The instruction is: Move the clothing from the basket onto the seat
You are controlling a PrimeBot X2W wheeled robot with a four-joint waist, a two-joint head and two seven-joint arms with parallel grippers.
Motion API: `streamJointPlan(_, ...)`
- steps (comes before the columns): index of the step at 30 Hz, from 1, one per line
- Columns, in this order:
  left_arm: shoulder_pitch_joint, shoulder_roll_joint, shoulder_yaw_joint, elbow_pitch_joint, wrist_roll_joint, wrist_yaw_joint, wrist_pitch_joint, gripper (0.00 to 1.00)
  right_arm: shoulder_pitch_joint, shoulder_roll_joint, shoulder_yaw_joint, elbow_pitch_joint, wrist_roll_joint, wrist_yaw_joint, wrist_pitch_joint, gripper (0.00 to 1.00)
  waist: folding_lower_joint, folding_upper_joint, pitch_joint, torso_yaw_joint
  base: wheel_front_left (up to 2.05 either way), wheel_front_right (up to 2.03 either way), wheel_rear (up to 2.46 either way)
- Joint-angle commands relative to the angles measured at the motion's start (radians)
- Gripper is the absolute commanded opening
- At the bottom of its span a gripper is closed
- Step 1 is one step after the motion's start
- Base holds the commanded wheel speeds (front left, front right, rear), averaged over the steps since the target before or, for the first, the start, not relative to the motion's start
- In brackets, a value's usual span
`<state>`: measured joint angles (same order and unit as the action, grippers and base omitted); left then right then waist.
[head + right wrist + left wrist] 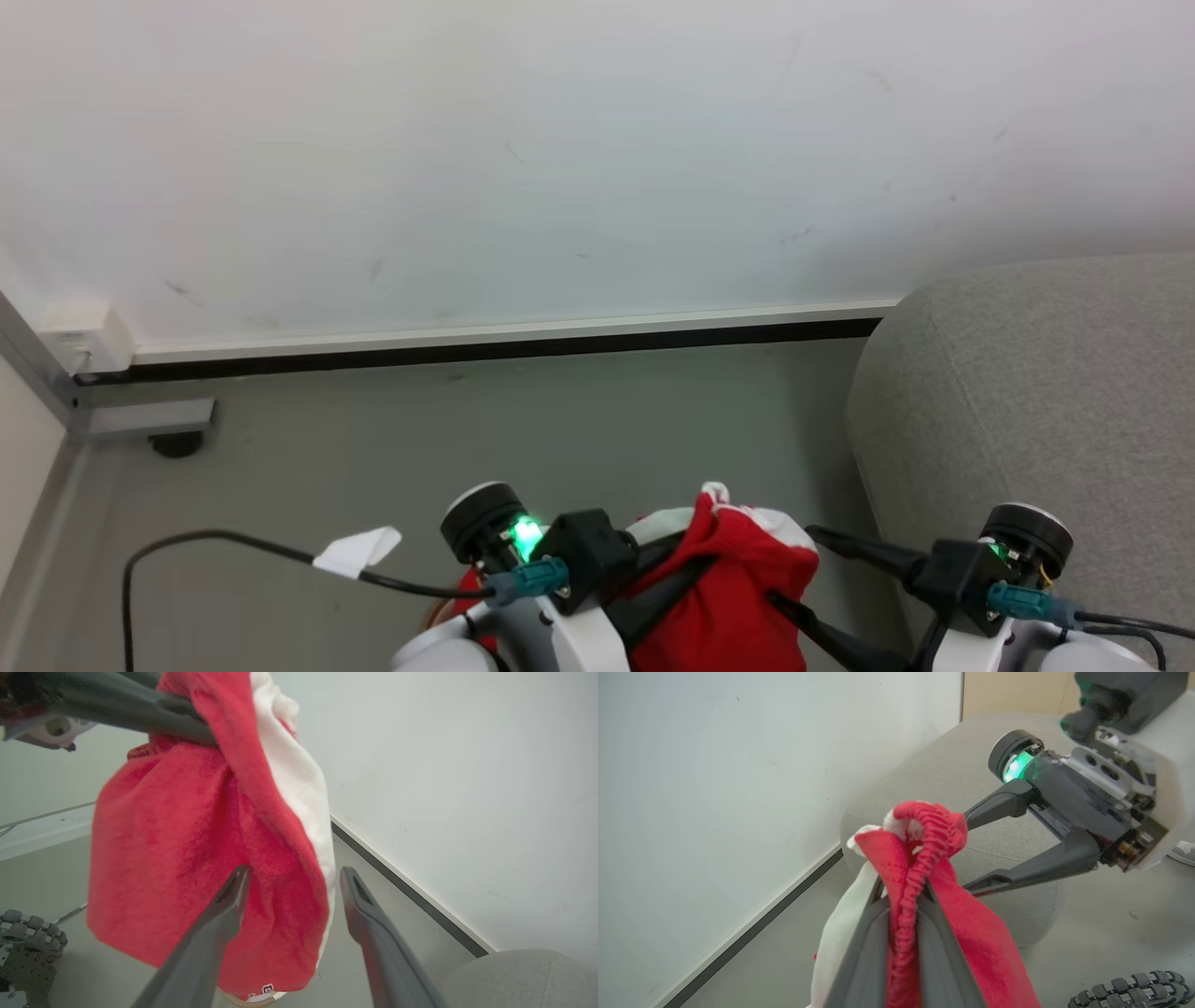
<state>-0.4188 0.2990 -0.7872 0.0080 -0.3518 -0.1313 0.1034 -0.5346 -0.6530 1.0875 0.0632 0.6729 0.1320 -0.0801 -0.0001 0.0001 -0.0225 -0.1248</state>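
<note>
A red-and-white garment (pixel 738 579) hangs bunched from my left gripper (pixel 691 571), held well above the floor. In the left wrist view the left gripper (pixel 903 896) is shut on the clothing's ribbed red waistband (pixel 924 835). My right gripper (pixel 794 565) is open, its fingers pointing at the cloth from the sofa side. The right wrist view shows the right gripper (pixel 292 879) with its jaws spread and the hanging clothing (pixel 187 858) against the left finger (pixel 233 891). The grey sofa (pixel 1027 401) stands to the right. The basket is hidden below the garment and arms.
A white wall with a dark baseboard (pixel 504 343) runs across the back. A black cable with a white tag (pixel 357 551) hangs from my left wrist above the grey floor at left. A metal frame foot (pixel 154 422) sits in the left corner. My base's wheel (pixel 1129 989) is low at right.
</note>
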Motion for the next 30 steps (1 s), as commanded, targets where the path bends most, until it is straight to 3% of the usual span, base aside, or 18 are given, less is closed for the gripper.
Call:
streamJointPlan(1, -0.023, 0.016, -0.024, -0.01, -0.021, 0.003, -0.007, 0.0, -0.044, -0.013, 0.04, -0.002, 0.029, -0.002, 0.007, 1.0, 0.0001, -0.0001, 0.003, 0.007, 0.0, 0.0, 0.0)
streamJointPlan(7, -0.072, 0.052, -0.103, -0.018, -0.067, 0.002, -0.02, 0.0, -0.172, -0.025, 0.176, -0.001, 0.132, -0.002, 0.03, 1.0, 0.0001, -0.0001, 0.01, 0.027, 0.0, 0.0, 0.0)
streamJointPlan(18, -0.104, 0.032, -0.133, 0.031, -0.117, 0.002, -0.063, 0.0, -0.133, 0.05, 0.193, -0.04, 0.223, -0.002, 0.103, 1.0, 0.0001, -0.0001, 0.014, 0.059, 0.0, 0.0, 0.0)
streamJointPlan(19, -0.103, 0.031, -0.134, 0.036, -0.119, 0.003, -0.066, 0.0, -0.132, 0.053, 0.193, -0.038, 0.221, -0.002, 0.1, 0.57, 0.0001, -0.0001, 0.014, 0.06, 0.0, 0.0, 0.0)
streamJointPlan(22, -0.103, 0.027, -0.134, 0.044, -0.123, 0.006, -0.073, 0.0, -0.137, 0.063, 0.193, -0.026, 0.215, -0.002, 0.059, 0.0, 0.0001, -0.0001, 0.016, 0.061, 0.0, 0.0, 0.0)
streamJointPlan(27, -0.09, 0.02, -0.119, 0.059, -0.137, 0.026, -0.088, 0.0, -0.138, 0.076, 0.193, 0.001, 0.241, -0.002, -0.006, 0.0, 0.0001, -0.0001, 0.016, 0.059, 0.0, 0.0, 0.0)
streamJointPlan(29, -0.083, 0.017, -0.112, 0.065, -0.137, 0.037, -0.1, 0.44, -0.148, 0.074, 0.193, 0.014, 0.256, -0.002, -0.032, 0.0, 0.0001, -0.0001, 0.015, 0.057, 0.0, 0.0, 0.0)
streamJointPlan(30, -0.079, 0.016, -0.109, 0.069, -0.138, 0.044, -0.104, 0.82, -0.153, 0.071, 0.193, 0.02, 0.264, -0.002, -0.045, 0.0, 0.0001, -0.0001, 0.015, 0.056, 0.0, 0.0, 0.0)
